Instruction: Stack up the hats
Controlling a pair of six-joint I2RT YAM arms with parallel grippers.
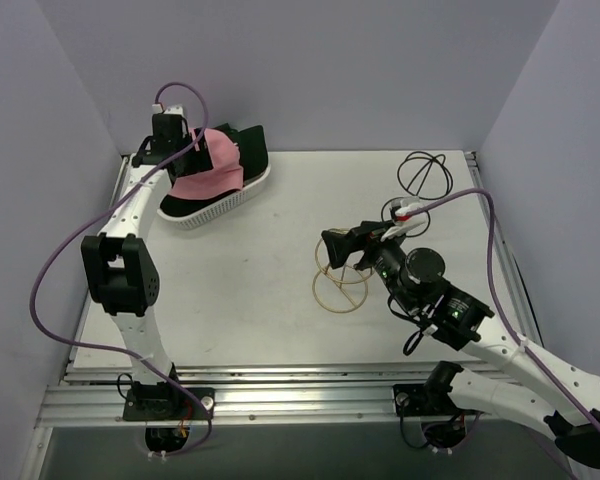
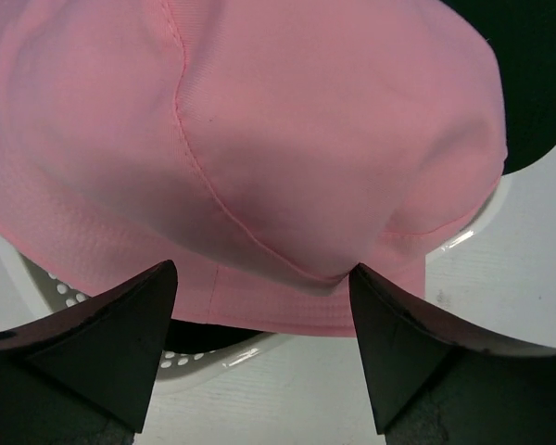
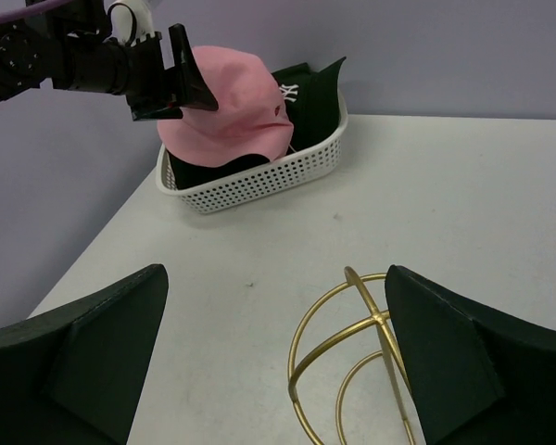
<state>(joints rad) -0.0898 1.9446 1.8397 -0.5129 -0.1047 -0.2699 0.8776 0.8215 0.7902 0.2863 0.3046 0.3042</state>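
Sitting in the back-left corner of the desk (image 1: 280,240), the white mesh basket (image 1: 225,205) was hemmed in by the left wall (image 1: 40,120) and the back wall (image 1: 330,70). Its long near side and right end faced open desktop. The pink bucket hat (image 1: 210,165) lay on top of the pile inside it, over a dark cap (image 3: 213,169). A second dark cap (image 3: 310,88) stood up at the basket's far end. The left fingers (image 2: 111,338) stood apart at the pink hat's crown on the wall side and were not closed on it; the hat's brim filled the gap ahead of them.

The rear cap bore a small white logo (image 3: 284,91) of interlocked letters, too small to read with certainty.

A broad stretch of bare desk lay between the basket and the gold wire stand (image 1: 342,283), which stood right of centre. The right fingers (image 3: 93,343) were spread wide over that stand, holding nothing and well apart from the hats. A black wire stand (image 1: 425,177) stood near the back-right edge, close to the right wall.
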